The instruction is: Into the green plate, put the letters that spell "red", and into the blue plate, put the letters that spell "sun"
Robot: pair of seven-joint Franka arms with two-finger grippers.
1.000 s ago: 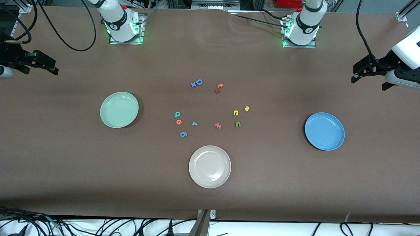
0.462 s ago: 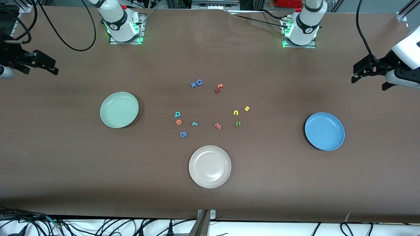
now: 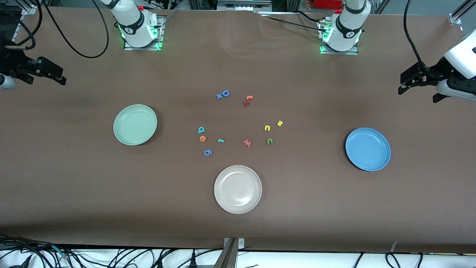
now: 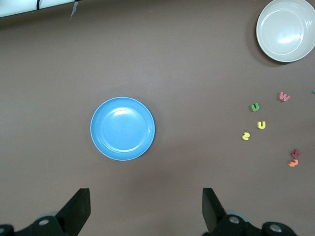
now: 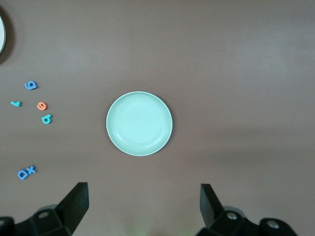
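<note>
Three plates [image 3: 135,124], twelve loose letters [image 3: 246,143].

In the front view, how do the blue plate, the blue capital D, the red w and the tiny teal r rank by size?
1. Round sky-blue plastic plate, by far the largest.
2. Blue foam capital D.
3. Red foam w, only slightly smaller than the D; close enough to be unsure.
4. Small teal foam r, smallest.

Brown table [image 3: 74,186]; black cables [image 3: 111,257] along near edge.
</note>
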